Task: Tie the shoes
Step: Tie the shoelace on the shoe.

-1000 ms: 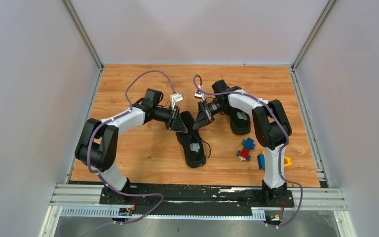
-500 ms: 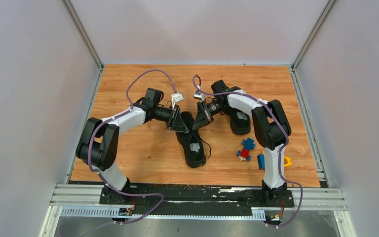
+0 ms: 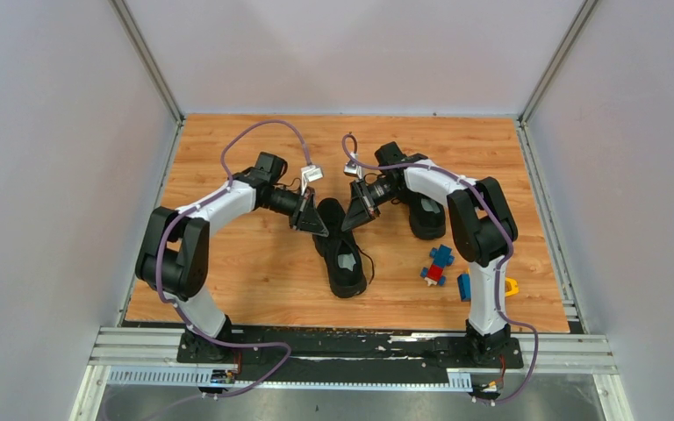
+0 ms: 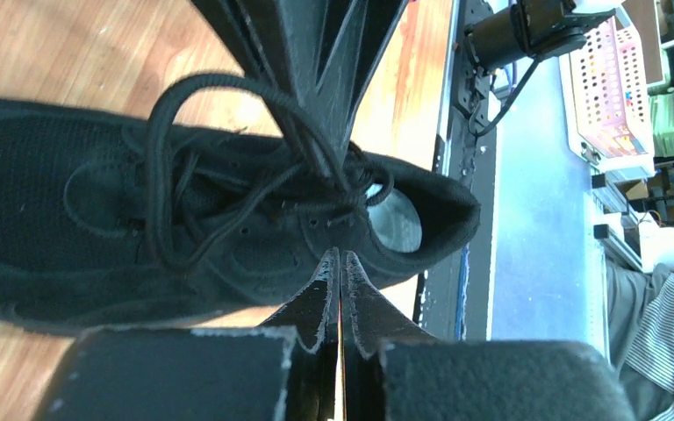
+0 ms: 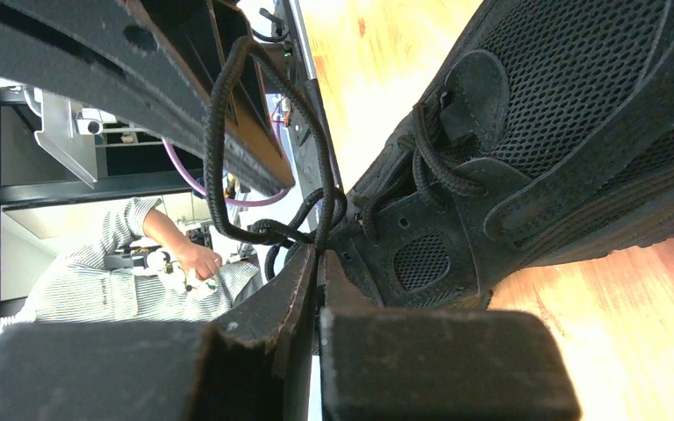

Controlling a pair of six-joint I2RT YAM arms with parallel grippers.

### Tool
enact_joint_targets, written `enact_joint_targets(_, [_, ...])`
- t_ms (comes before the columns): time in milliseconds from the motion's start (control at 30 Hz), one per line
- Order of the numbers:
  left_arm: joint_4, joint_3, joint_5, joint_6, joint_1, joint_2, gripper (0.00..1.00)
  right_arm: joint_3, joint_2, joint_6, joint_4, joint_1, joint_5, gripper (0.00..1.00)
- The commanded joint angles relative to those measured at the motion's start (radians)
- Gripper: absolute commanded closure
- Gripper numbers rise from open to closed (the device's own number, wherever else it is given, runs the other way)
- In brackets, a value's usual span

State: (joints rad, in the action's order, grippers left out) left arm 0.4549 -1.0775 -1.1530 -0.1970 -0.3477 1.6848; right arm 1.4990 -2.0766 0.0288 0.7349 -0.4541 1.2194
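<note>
A black shoe point(image 3: 344, 254) lies mid-table with its toe toward the back, and a second black shoe point(image 3: 427, 217) sits behind the right arm. My left gripper point(image 3: 320, 230) hovers at the near shoe's left side. In the left wrist view the left gripper point(image 4: 340, 254) is shut, tips together just above the eyelet row, and nothing shows between them. My right gripper point(image 3: 351, 224) faces it from the other side. The right gripper point(image 5: 319, 253) is shut on a black lace point(image 5: 215, 149), which rises from its tips in a loop. That lace loop point(image 4: 167, 114) arches toward my left gripper.
A blue-and-red toy block point(image 3: 440, 263), a blue block point(image 3: 464, 285) and a yellow piece point(image 3: 511, 286) lie near the right arm's base. Grey walls close in the wooden table point(image 3: 254, 289) on three sides. A metal rail point(image 3: 360, 351) runs along the near edge.
The left arm's forearm and wrist have shifted a little toward the back-left, and its jaws have closed. The right arm and both shoes have stayed put.
</note>
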Motion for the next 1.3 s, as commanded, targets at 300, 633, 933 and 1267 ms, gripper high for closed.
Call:
enact_joint_targets(300, [0.074, 0.009, -0.01, -0.054, 0.065, -0.059, 0.89, 0.025, -0.01, 0.014, -0.028, -0.005, 0.008, 0.84])
enact_joint_targets(633, [-0.161, -0.006, -0.032, 0.049, 0.012, 0.001, 0.67, 0.006, 0.044, -0.009, -0.013, 0.036, -0.075, 0.63])
enact_joint_targets(933, [-0.166, -0.021, -0.022, 0.025, -0.014, 0.034, 0.65, 0.006, 0.063, -0.053, 0.017, 0.051, -0.084, 0.6])
enact_joint_targets(1267, [0.011, -0.068, -0.038, -0.188, -0.051, 0.049, 0.59, 0.002, 0.063, -0.055, 0.019, 0.05, -0.073, 0.6])
